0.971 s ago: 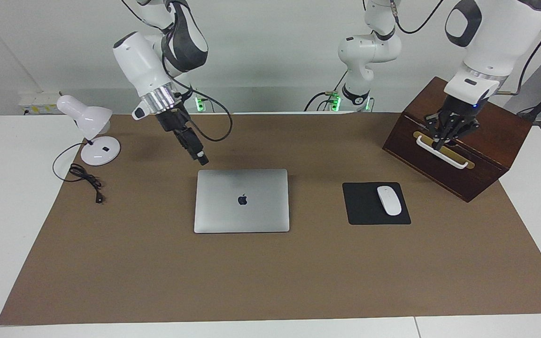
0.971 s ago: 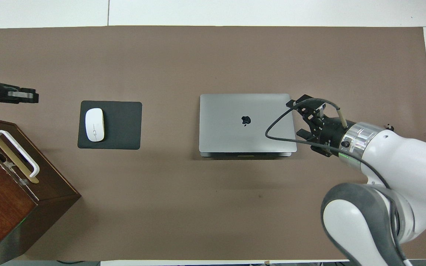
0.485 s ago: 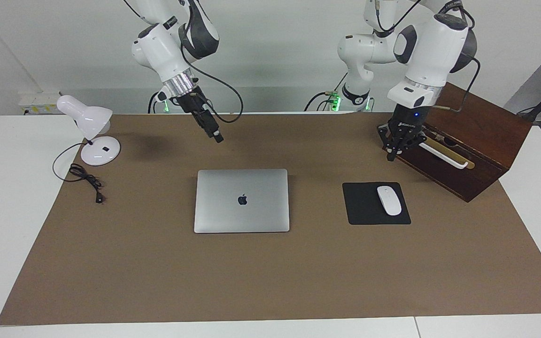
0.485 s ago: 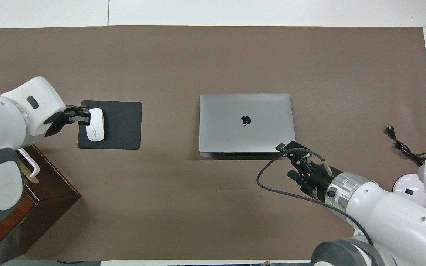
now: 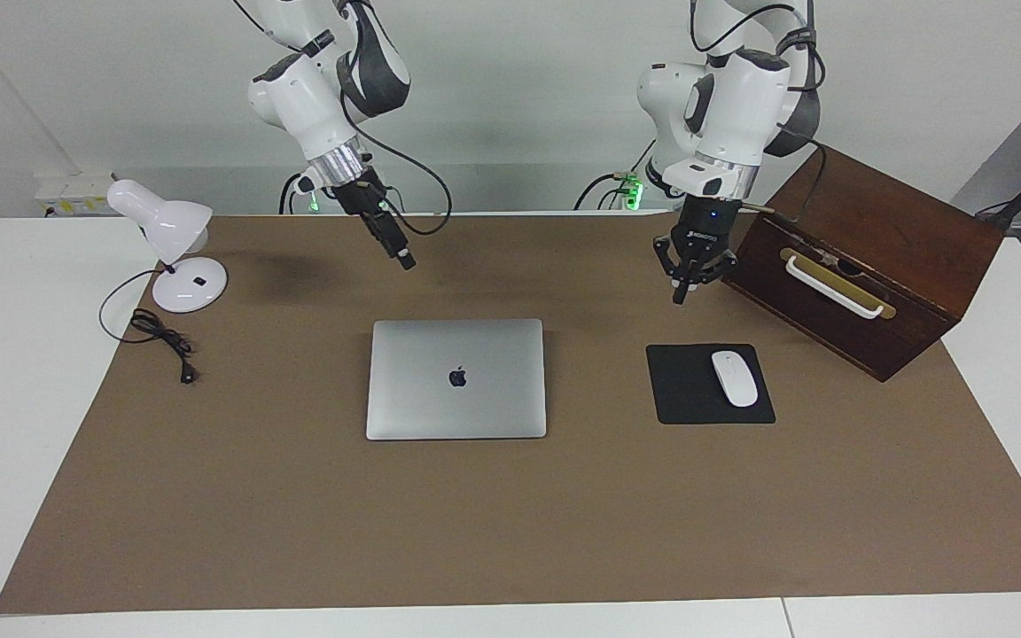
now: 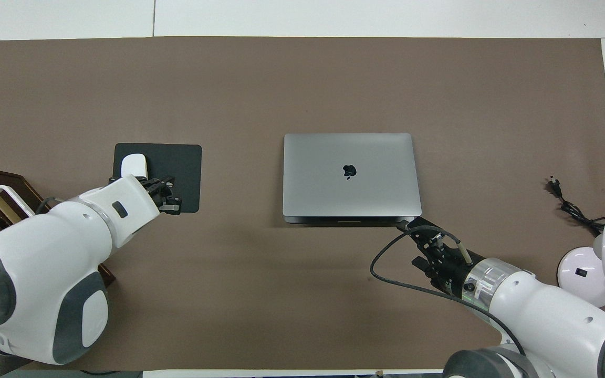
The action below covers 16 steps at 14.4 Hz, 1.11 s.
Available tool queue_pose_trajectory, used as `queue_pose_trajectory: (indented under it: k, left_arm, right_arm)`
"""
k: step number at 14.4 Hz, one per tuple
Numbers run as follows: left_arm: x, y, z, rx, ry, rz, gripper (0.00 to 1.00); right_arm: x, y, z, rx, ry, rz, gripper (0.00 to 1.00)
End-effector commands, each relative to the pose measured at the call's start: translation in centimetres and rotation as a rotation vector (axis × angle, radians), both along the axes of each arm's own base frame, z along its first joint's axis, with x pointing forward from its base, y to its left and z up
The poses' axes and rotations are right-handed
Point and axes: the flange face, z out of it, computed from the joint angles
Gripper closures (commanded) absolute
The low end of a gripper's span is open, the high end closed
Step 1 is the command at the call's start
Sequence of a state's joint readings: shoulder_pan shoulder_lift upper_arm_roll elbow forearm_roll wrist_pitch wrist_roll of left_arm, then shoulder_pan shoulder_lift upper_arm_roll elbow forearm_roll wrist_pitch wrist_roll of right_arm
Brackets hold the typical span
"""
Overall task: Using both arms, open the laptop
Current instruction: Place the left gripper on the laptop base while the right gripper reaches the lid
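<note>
The silver-grey laptop (image 5: pixel 455 379) (image 6: pixel 350 176) lies closed and flat in the middle of the brown mat, apple logo up. My right gripper (image 5: pixel 405 262) (image 6: pixel 406 226) hangs in the air over the mat, just off the laptop's corner that is nearest the robots at the right arm's end, not touching it. My left gripper (image 5: pixel 681 296) (image 6: pixel 175 201) is shut on nothing and hangs over the mat beside the wooden box (image 5: pixel 865 257), above the mouse pad's edge nearest the robots.
A black mouse pad (image 5: pixel 688 390) with a white mouse (image 5: pixel 734 378) lies beside the laptop toward the left arm's end. A white desk lamp (image 5: pixel 175 257) and its black cord (image 5: pixel 160 341) stand toward the right arm's end.
The left gripper has come down from higher up beside the box and swung toward the middle, to the mouse pad's edge. The right gripper has come down from beside the laptop and drawn back toward the robots.
</note>
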<state>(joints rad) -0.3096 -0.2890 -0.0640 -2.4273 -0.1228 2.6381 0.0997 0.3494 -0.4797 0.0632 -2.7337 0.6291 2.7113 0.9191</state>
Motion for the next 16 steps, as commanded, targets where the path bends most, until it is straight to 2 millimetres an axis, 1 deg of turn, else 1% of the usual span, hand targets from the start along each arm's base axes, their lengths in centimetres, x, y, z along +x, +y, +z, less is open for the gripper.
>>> queue_pose_trajectory:
  k: [1,3,6,8,9,10,11,12,14,16]
  left_arm:
    - [-2.3,-1.3,-1.8,-0.043,-0.040,-0.010,1.00]
    - [-3.1,-2.4,-3.3,-0.052,-0.062,-0.025,1.00]
    - [-4.6,-4.3,-6.4,-0.067,-0.092,-0.054,1.00]
    - [-5.4,-5.9,-8.5,-0.089,-0.114,-0.063,1.00]
    - [-5.6,-6.5,-9.6,-0.090,-0.119,-0.072,1.00]
    - [-6.0,-7.5,-10.5,-0.097,-0.124,-0.086,1.00]
    - [-6.5,-8.0,-11.3,-0.107,-0.132,-0.088,1.00]
    - [-6.7,-8.1,-12.0,-0.112,-0.147,-0.088,1.00]
    - [-7.2,-8.8,-12.8,-0.116,-0.157,-0.107,1.00]
    - [-7.3,-9.3,-13.6,-0.126,-0.185,-0.115,1.00]
  right_arm:
    - [1.0,-0.2,-2.6,-0.025,0.000,-0.034,0.00]
    - [1.8,0.1,-4.4,-0.048,0.009,-0.045,0.00]
    - [3.3,0.5,-6.0,-0.066,0.023,-0.056,0.00]
    - [3.8,0.6,-6.6,-0.074,0.024,-0.059,0.00]
    - [3.9,0.6,-6.4,-0.075,0.019,-0.054,0.00]
    - [4.0,0.6,-6.8,-0.079,0.025,-0.051,0.00]
    - [4.3,0.6,-7.1,-0.083,0.027,-0.049,0.00]
    - [4.6,0.7,-7.5,-0.088,0.031,-0.050,0.00]
    - [5.3,0.6,-8.0,-0.099,0.013,-0.064,0.00]
    - [5.9,0.7,-7.9,-0.096,0.008,-0.067,0.00]
